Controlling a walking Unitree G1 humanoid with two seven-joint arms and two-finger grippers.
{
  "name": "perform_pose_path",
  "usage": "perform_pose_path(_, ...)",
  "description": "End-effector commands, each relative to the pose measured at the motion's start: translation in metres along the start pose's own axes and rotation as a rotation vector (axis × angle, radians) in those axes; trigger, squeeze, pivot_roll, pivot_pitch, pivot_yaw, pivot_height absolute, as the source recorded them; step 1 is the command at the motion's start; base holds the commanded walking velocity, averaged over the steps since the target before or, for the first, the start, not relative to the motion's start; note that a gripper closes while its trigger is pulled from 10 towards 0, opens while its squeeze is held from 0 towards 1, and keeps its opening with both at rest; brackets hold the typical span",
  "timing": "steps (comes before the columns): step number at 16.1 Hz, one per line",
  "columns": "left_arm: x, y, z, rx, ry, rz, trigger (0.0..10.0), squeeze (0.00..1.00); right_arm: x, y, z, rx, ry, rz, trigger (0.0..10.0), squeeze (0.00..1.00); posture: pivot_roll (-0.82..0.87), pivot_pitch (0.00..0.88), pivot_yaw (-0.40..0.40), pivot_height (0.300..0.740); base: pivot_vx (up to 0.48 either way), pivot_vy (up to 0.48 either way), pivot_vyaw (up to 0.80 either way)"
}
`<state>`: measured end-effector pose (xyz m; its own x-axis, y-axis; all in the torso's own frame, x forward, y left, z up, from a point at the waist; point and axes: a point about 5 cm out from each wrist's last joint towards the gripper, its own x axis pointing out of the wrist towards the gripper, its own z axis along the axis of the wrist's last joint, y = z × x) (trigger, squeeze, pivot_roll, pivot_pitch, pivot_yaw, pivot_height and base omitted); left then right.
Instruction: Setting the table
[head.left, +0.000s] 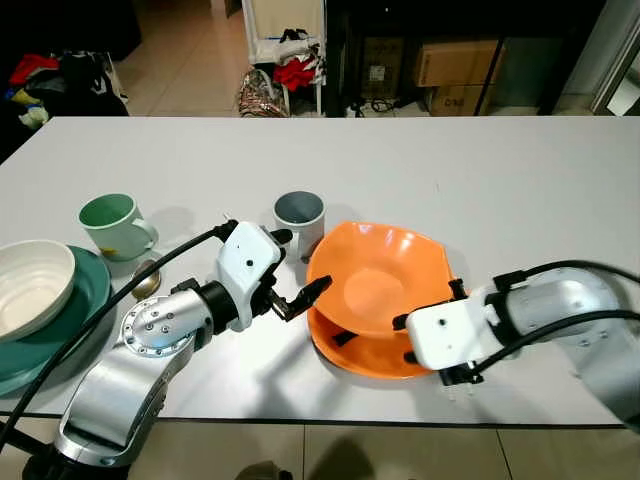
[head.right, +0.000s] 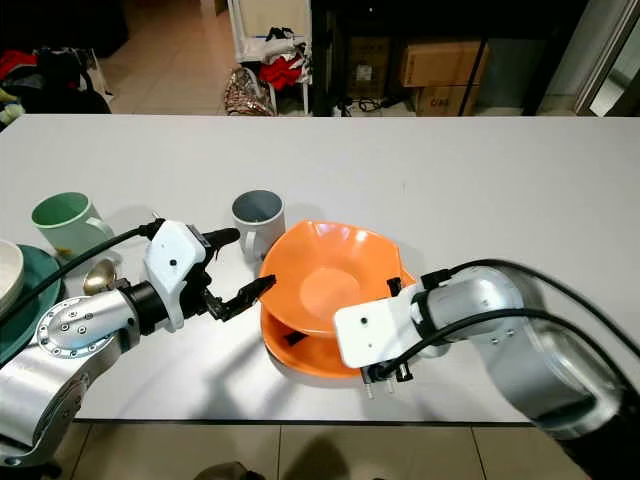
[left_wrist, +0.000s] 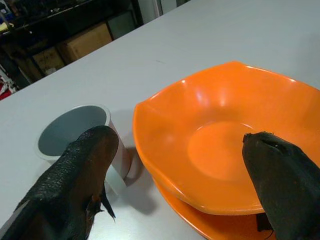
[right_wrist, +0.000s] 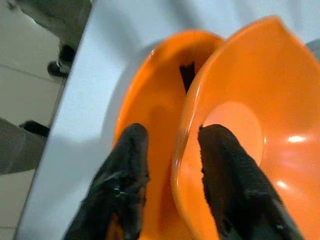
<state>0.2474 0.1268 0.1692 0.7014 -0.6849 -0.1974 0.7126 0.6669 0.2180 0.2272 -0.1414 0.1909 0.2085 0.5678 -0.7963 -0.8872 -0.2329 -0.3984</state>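
Note:
Two orange dishes sit near the table's front edge. The upper orange bowl (head.left: 380, 275) is tilted above the lower orange plate (head.left: 365, 362). My right gripper (right_wrist: 172, 134) is open astride the bowl's near rim, with one finger inside the bowl and the other outside it, over the lower plate. My left gripper (head.left: 297, 265) is open just left of the bowl; one finger is by the grey cup (head.left: 300, 213) and the other by the bowl's left rim, and nothing is held.
A green mug (head.left: 112, 225) stands at the left of the white table (head.left: 450, 160). A white bowl (head.left: 30, 285) rests on a teal plate (head.left: 88, 300) at the far left, with a spoon (head.left: 147, 280) beside it. Boxes and clutter lie beyond the far edge.

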Motion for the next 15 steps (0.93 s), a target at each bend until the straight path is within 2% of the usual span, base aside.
perform_pose_path(1,0.002,0.001,0.003,0.019,-0.003,-0.01,10.0,0.0,-0.007,-0.001,0.004,-0.001,-0.017,-0.004,10.0,1.0,0.06,0.0,0.074,0.74,0.0,0.0,0.0)
perform_pose_path(2,0.002,0.002,0.003,0.017,-0.008,-0.012,10.0,0.0,-0.016,-0.001,0.007,0.011,-0.034,-0.009,10.0,1.0,0.05,0.0,0.079,0.74,0.0,0.0,0.0)
perform_pose_path(3,0.002,0.004,0.006,0.003,-0.028,-0.003,10.0,0.0,-0.032,-0.003,0.012,0.046,-0.08,-0.045,10.0,1.0,0.05,0.0,0.08,0.74,0.0,0.0,0.0)
perform_pose_path(4,0.002,0.007,0.01,-0.018,-0.058,0.029,10.0,0.0,-0.052,-0.009,0.017,0.125,-0.178,-0.149,10.0,1.0,0.06,0.0,0.073,0.74,0.0,0.0,0.0)
perform_pose_path(5,0.002,0.008,0.011,-0.025,-0.067,0.042,10.0,0.0,-0.057,-0.011,0.018,0.152,-0.208,-0.185,10.0,1.0,0.06,0.0,0.071,0.74,0.0,0.0,0.0)
perform_pose_path(6,0.001,0.012,0.015,-0.052,-0.089,0.104,10.0,0.0,-0.064,-0.015,0.018,0.247,-0.298,-0.335,10.0,1.0,0.06,0.0,0.07,0.74,0.0,0.0,0.0)
perform_pose_path(7,0.0,0.015,0.015,-0.056,-0.087,0.17,10.0,0.0,-0.064,-0.016,0.014,0.374,-0.366,-0.487,10.0,1.0,0.06,0.0,0.081,0.74,0.0,0.0,0.0)
perform_pose_path(8,0.0,0.018,0.014,-0.052,-0.082,0.253,10.0,0.0,-0.051,-0.018,0.005,0.585,-0.439,-0.723,10.0,1.0,0.05,0.0,0.1,0.74,0.0,0.0,0.8)
perform_pose_path(9,0.0,0.019,0.014,-0.056,-0.085,0.279,10.0,0.0,-0.046,-0.018,0.002,0.653,-0.46,-0.793,10.0,1.0,0.05,0.0,0.105,0.74,0.0,0.0,0.8)
perform_pose_path(11,0.001,0.025,0.016,-0.079,-0.118,0.377,10.0,0.0,-0.03,-0.012,-0.009,0.842,-0.476,-1.032,10.0,1.0,0.03,0.0,0.129,0.74,0.0,0.0,0.8)
perform_pose_path(12,0.002,0.028,0.015,-0.092,-0.127,0.422,10.0,0.0,-0.026,-0.01,-0.011,0.951,-0.504,-1.1,10.0,1.0,0.03,0.0,0.129,0.74,0.0,0.0,0.8)
perform_pose_path(15,0.0,0.032,0.011,-0.1,-0.123,0.518,10.0,0.0,-0.02,-0.009,-0.006,1.008,-0.493,-1.181,10.0,1.0,0.04,0.0,0.107,0.74,0.0,0.0,0.8)
